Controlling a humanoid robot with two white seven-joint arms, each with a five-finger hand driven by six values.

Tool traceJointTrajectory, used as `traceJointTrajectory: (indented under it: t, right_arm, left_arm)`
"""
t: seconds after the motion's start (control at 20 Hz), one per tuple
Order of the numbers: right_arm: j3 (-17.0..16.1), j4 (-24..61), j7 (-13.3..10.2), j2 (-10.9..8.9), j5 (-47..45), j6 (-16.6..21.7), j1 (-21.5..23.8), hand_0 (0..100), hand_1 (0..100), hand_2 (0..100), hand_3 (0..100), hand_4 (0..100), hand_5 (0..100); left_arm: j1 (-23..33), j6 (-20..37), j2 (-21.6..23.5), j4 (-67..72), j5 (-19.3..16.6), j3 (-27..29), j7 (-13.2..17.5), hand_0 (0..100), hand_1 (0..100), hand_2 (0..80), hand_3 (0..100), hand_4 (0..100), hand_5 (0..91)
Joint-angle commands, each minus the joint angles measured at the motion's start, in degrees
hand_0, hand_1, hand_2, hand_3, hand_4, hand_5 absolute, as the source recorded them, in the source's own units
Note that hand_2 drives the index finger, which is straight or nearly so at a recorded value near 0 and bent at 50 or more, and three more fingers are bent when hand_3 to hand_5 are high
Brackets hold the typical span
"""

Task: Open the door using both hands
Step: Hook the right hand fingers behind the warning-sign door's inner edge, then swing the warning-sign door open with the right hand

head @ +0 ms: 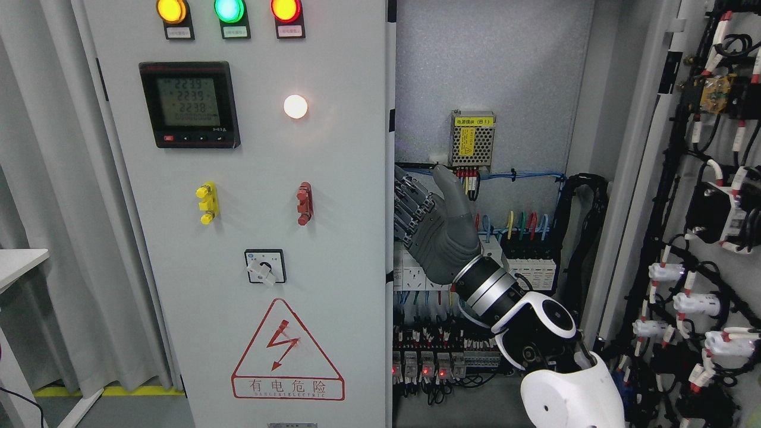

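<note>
Right hand is at the left cabinet door's free edge; the right door already stands swung open.

The right hand (437, 229) has its open fingers (410, 208) behind the inner edge of the left door (250, 238), thumb raised. To do this well, I judge: keep the fingers behind the edge and pull in an arc, clear of the wiring (452, 351).

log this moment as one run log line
right robot hand: fingers on left door edge | right door: open | left hand: unseen
</note>
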State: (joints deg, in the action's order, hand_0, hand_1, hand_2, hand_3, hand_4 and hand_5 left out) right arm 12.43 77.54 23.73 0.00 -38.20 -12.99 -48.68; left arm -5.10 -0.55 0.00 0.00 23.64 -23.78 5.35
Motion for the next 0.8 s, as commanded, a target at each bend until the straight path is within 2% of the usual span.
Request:
traceJointTrajectory:
  t: [0.0,0.25,0.4,0.75]
  right_arm:
    - [-0.74,1.21,0.00,0.00,-0.03,0.16,0.69,22,0,0,0,0,0]
    - [-0.74,1.21,0.08,0.00,-0.03,0.25,0.69,22,0,0,0,0,0]
    - [-0.74,1.12,2.10,0.00,-0.03,0.25,0.69,22,0,0,0,0,0]
    - [-0.74,1.12,2.37,0.00,-0.12,0.16,0.69,22,0,0,0,0,0]
  left_arm:
    - [0.00,0.02,0.00,1.14,0.00,0.05,0.01,29,0,2.7,3,4,0.0]
    - [0.00,0.20,0.00,1.14,0.00,0.05,0.01,29,0,2.7,3,4,0.0]
    - [0.00,0.20,0.00,1.14,0.00,0.05,0.01,29,0,2.7,3,4,0.0]
    - [0.00,0.20,0.00,1.14,0.00,0.05,0.01,29,0,2.7,3,4,0.0]
